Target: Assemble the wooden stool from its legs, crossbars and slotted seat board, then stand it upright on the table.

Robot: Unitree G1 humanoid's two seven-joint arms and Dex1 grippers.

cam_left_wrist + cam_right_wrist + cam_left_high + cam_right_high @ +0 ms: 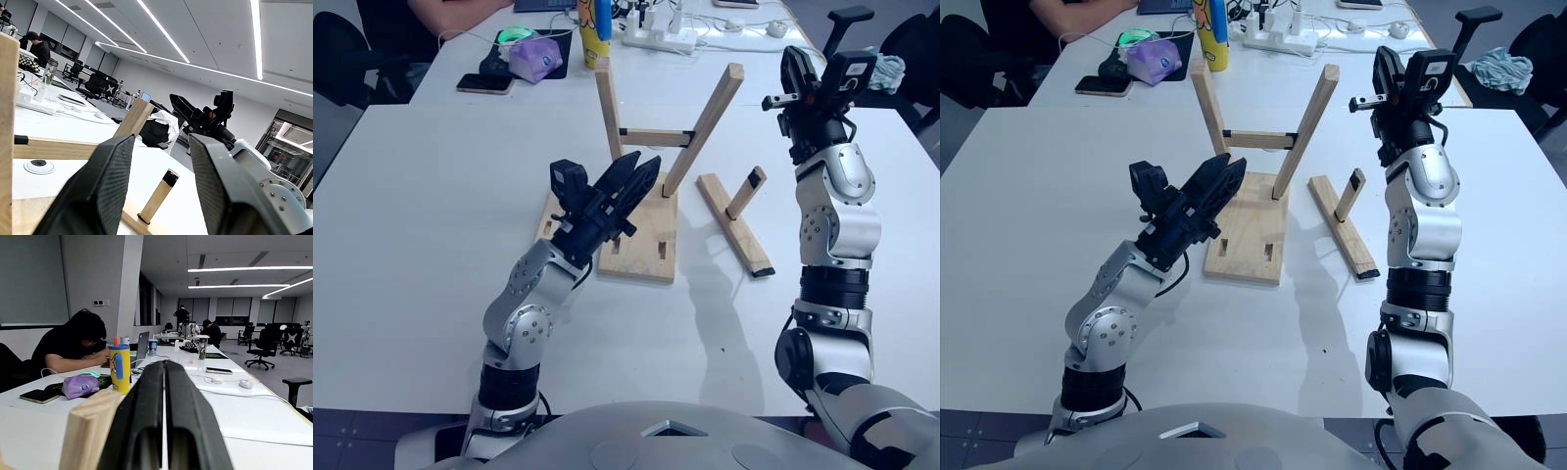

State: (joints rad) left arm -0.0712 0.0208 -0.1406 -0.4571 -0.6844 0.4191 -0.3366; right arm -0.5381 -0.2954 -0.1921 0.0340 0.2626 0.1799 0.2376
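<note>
Two legs [705, 127] and a crossbar [656, 138] stand in the board [641, 259] on the white table [431, 215]. The left gripper [641, 168] hangs by it, open and empty. A spare leg [734, 225] lies beside. Right wrist view: right gripper [164, 369] closed, empty; bottle [120, 367], phone [39, 395], office behind.

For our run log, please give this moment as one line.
seat board flat | two legs slotted in, crossbar between | third leg lying beside | left end effector open above board | right end effector shut, raised

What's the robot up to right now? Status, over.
Left gripper open above seat board. Right gripper shut, raised, empty. Two legs with crossbar standing in board. Loose leg lying beside it.
</note>
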